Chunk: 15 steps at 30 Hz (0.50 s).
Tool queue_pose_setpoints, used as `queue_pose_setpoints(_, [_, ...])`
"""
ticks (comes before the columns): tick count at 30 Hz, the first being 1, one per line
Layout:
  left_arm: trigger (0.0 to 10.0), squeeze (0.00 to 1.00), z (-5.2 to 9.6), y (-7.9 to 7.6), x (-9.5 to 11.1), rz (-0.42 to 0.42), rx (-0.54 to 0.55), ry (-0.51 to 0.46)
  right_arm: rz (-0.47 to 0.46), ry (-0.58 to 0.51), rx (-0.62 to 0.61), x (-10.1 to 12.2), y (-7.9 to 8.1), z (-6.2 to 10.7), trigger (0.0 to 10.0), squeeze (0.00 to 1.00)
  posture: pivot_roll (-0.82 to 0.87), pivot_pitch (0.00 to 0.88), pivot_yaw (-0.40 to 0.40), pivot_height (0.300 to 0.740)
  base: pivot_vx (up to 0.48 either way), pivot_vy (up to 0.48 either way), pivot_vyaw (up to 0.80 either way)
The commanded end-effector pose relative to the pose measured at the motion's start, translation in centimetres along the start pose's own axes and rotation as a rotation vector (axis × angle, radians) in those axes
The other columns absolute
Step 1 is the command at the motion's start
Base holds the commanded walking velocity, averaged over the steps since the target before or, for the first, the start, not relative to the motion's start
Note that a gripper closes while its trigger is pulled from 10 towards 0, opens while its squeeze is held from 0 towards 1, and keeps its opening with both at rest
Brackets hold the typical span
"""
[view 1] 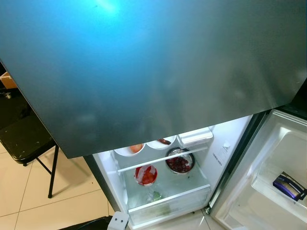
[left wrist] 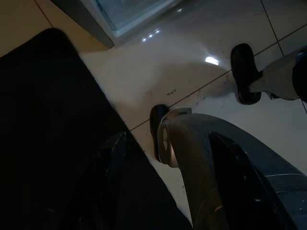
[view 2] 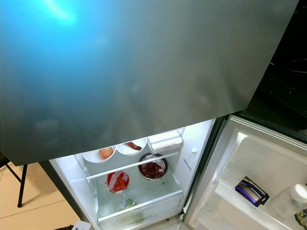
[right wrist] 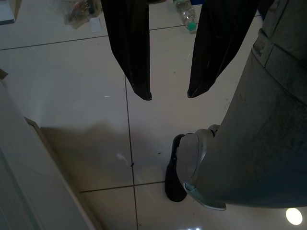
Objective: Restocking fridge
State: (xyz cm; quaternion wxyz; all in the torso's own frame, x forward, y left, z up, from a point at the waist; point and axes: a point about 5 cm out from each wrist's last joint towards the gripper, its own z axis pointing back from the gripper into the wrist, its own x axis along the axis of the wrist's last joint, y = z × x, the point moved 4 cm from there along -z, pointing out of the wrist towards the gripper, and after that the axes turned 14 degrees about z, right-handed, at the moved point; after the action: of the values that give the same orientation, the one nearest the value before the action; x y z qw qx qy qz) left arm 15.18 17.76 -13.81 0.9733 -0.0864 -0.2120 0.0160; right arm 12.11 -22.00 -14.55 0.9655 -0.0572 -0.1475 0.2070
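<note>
Big grey fridge [view 1: 144, 72] up close, upper door shut, lower door [view 1: 268, 182] swung wide open. Lit lower compartment holding two white bowls [view 1: 144, 145] on the top shelf, a steel bowl [view 1: 180, 161] of dark red food and a wrapped red item [view 1: 146, 175] below. Purple packet [view 1: 289, 186] sitting in the door bin. Right gripper [right wrist: 168, 93] hanging over the floor tiles, fingers spread apart. Left gripper [left wrist: 144, 191] down low too, too dark to tell about its fingers.
</note>
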Motion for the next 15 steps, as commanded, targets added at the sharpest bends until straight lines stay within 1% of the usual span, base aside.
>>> queue_pose_setpoints(1, [10.0, 0.00, -0.09, -0.49, -0.58, 0.002, -0.010, 0.020, -0.009, 0.011, 0.010, -0.30, 0.41, -0.02, 10.0, 0.00, 0.01, 0.000, -0.020, 0.740, 0.000, 0.000, 0.00])
queue_pose_setpoints(15, [10.0, 0.00, -0.09, -0.55, -0.66, 0.003, -0.012, 0.022, -0.008, 0.012, 0.012, -0.35, 0.38, -0.01, 10.0, 0.00, 0.01, 0.000, -0.022, 0.740, 0.000, 0.000, 0.00])
